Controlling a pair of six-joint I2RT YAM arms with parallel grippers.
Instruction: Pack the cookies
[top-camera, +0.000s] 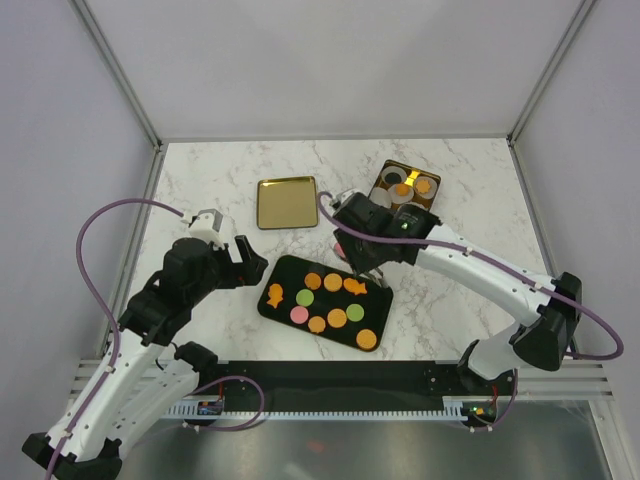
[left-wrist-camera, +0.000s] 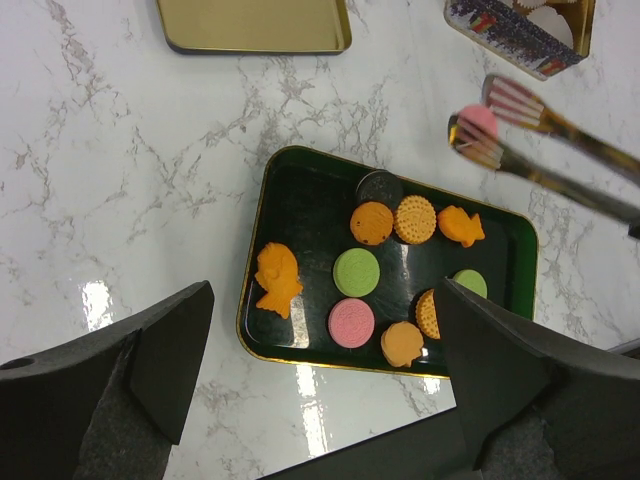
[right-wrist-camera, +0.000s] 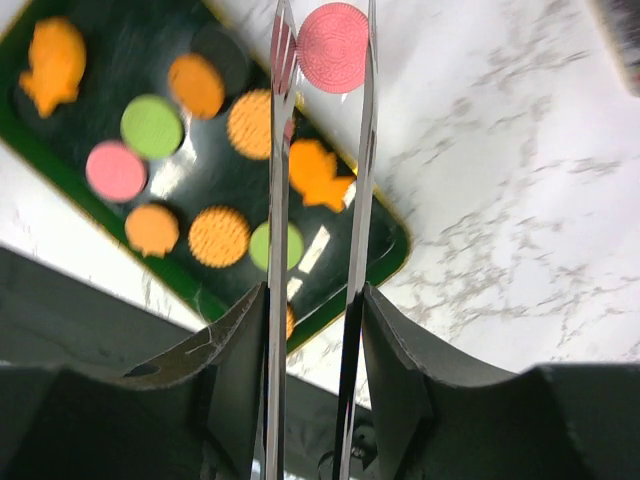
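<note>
The right end effector (right-wrist-camera: 313, 330) closes its two dark fingers (right-wrist-camera: 240, 350) on the arms of a pair of metal tongs (right-wrist-camera: 277, 200), which run up the middle of the view. Pinched between the tong tips is a round pink cookie (right-wrist-camera: 333, 47), above the white marbled surface (right-wrist-camera: 500, 200). Beneath lies a dark, gold-rimmed tray (right-wrist-camera: 125, 40) carrying an orange fish-shaped cookie (right-wrist-camera: 52, 62), a green cookie (right-wrist-camera: 152, 126), a second pink one (right-wrist-camera: 115, 170) and a ridged orange cookie (right-wrist-camera: 219, 236), among others.
</note>
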